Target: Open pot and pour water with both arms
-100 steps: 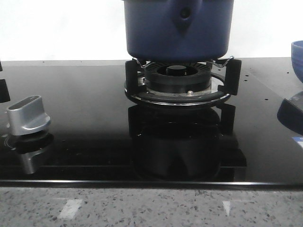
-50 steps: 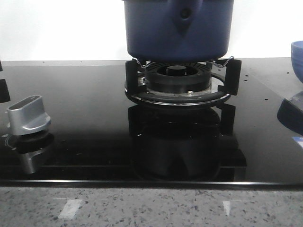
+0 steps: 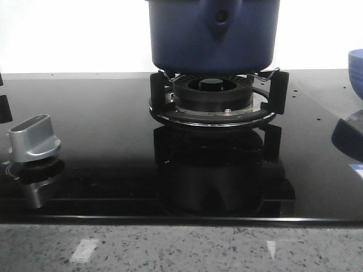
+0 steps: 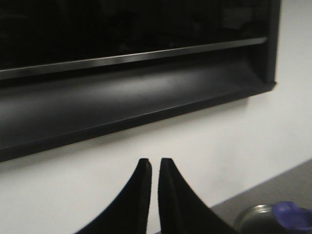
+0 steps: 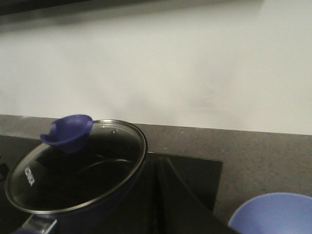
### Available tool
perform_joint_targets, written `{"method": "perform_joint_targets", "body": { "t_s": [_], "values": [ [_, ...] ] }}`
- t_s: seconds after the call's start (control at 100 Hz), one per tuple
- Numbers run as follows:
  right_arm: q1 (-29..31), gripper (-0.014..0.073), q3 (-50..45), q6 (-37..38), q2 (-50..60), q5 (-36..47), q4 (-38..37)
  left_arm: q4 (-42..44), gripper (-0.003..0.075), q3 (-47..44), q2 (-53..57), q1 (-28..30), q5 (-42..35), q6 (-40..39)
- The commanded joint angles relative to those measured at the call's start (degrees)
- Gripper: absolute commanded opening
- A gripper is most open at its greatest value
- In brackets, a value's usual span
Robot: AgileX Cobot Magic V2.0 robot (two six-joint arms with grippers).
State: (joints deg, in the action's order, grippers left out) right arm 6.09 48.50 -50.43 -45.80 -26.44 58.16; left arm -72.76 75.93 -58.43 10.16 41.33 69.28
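Nothing in the front view had moved between the earlier frames and this one. The pot sat on the burner stand of the black glass cooktop, its upper part cut off by the frame. From the right wrist view I judged the task barely started: the glass lid with its blue knob lay seated on the pot's rim, so opening and pouring both remained to be done. The left gripper hung high before the white wall, near a dark hood; its fingers stood nearly together, a thin slit between them, with nothing held. The right gripper was near the pot, its dark fingers appearing pressed together and empty, though I could not tell this with certainty. A blue bowl stood well apart on the right, and a silver control knob on the left.
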Motion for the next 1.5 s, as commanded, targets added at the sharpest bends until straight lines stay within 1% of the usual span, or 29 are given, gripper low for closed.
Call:
{"method": "perform_joint_targets", "body": {
  "t_s": [0.0, 0.12, 0.23, 0.39, 0.53, 0.64, 0.74, 1.38, 1.45, 1.49],
  "values": [
    [-0.3, -0.0052, -2.9, -5.3, 5.1, 4.5, 2.8, -6.1, -0.002, -8.7, 7.4, -2.0, -11.5, 7.0],
    [-0.3, -0.0052, -9.9, -8.0, 12.0, 4.5, 2.8, -7.8, -0.002, -22.7, 16.9, -7.0, -18.0, 13.0],
    [-0.4, -0.0052, -17.4, -8.5, 19.3, 5.5, 2.8, -8.6, -0.002, -35.9, 26.2, -10.3, -22.1, 13.2],
    [-0.4, -0.0052, -27.4, -8.5, 29.4, 7.5, 2.9, -11.9, -0.002, -52.0, 40.1, -11.0, -25.8, 13.2],
    [-0.4, -0.0052, -31.7, -8.5, 34.4, 7.6, 4.4, -15.7, -0.002, -59.7, 49.9, -11.0, -25.8, 13.2],
    [-0.4, -0.0052, -32.4, -8.5, 35.3, 7.6, 5.1, -20.8, -0.002, -61.9, 54.9, -11.0, -25.6, 13.2],
    [-0.4, -0.0052, -32.4, -8.5, 35.3, 7.6, 5.1, -20.8, -0.002, -62.1, 57.5, -11.0, -25.6, 13.2],
    [-0.4, -0.0052, -32.4, -8.5, 35.3, 7.6, 5.1, -20.8, -0.002, -62.3, 57.8, -11.0, -26.6, 13.2],
    [-0.4, -0.0052, -32.4, -8.5, 35.3, 7.6, 5.1, -18.2, -0.002, -62.3, 57.8, -11.0, -27.1, 12.4],
    [-0.4, -0.0052, -32.4, -8.5, 35.3, 7.6, 5.1, -12.8, -0.002, -62.3, 57.7, -10.9, -27.6, 9.2]
  ]
}}
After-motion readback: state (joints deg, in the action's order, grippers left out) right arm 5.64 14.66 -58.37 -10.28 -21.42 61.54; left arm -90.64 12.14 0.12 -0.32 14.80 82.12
